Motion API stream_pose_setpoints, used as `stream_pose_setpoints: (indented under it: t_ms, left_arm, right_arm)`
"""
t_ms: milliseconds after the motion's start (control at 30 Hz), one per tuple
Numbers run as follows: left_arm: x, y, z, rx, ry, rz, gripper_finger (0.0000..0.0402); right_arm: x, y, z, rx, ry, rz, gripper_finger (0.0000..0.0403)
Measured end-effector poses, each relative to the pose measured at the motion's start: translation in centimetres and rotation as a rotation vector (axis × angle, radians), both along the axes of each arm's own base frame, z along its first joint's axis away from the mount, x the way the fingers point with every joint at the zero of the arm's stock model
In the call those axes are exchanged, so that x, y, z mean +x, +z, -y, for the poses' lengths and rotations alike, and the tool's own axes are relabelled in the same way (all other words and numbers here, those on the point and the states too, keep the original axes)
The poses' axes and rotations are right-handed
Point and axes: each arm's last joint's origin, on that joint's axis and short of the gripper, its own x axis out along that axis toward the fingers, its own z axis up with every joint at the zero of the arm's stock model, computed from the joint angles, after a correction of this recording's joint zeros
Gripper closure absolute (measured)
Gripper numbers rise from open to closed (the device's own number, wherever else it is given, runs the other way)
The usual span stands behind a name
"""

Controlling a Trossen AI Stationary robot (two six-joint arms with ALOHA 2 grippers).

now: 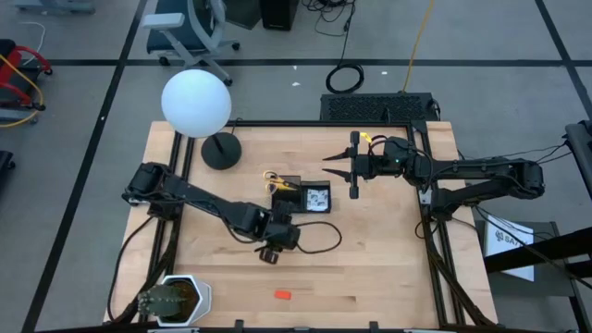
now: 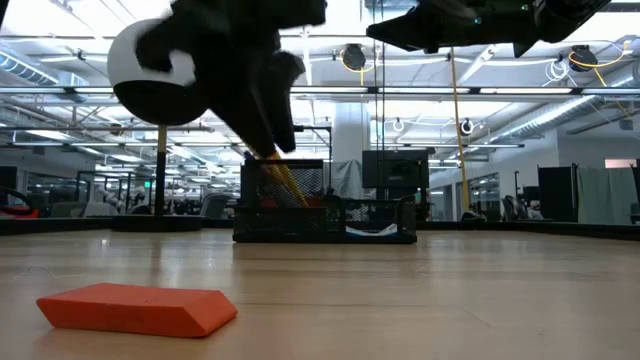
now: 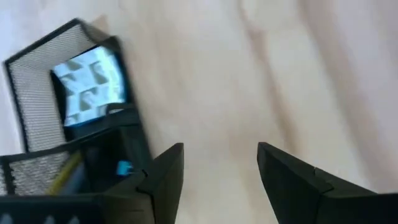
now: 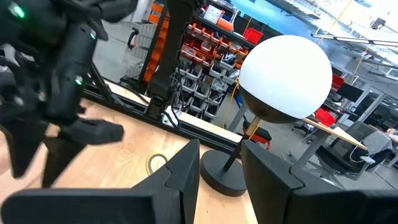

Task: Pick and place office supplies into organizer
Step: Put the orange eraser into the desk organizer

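Your table [image 1: 388, 268] has the black organizer [image 1: 301, 197] near its middle, with the yellow scissors [image 1: 275, 179] and a patterned pad [image 3: 93, 84] already inside. Your left gripper [image 3: 221, 171] hangs just beside the organizer with its fingers open and empty. Your right gripper [image 4: 221, 165] waits high toward the table's right edge, fingers a little apart and empty, and the small red eraser [image 1: 283, 294] lies alone near the front edge.

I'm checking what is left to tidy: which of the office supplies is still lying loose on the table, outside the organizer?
The red eraser, alone on bare wood near the front edge. The scissors and the rest sit in the organizer.
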Motion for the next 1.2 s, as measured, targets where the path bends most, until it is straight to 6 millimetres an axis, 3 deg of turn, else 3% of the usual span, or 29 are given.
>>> stream_pose_setpoints:
  t_ms: [433,1033,1200]
  left_arm:
    - [-0.9,2.1,5.0,-0.225,-0.04,0.003,0.0192]
    - [-2.4,1.9,8.0,-0.312,0.071,-0.027,0.0192]
    - [-1.8,-0.8,8.8,-0.334,0.102,-0.112,0.0192]
  right_arm:
    - [0.0,0.0,0.0,0.0,0.0,0.0,0.0293]
    - [0.0,0.0,0.0,0.0,0.0,0.0,0.0293]
    - [0.0,0.0,0.0,0.0,0.0,0.0,0.0293]
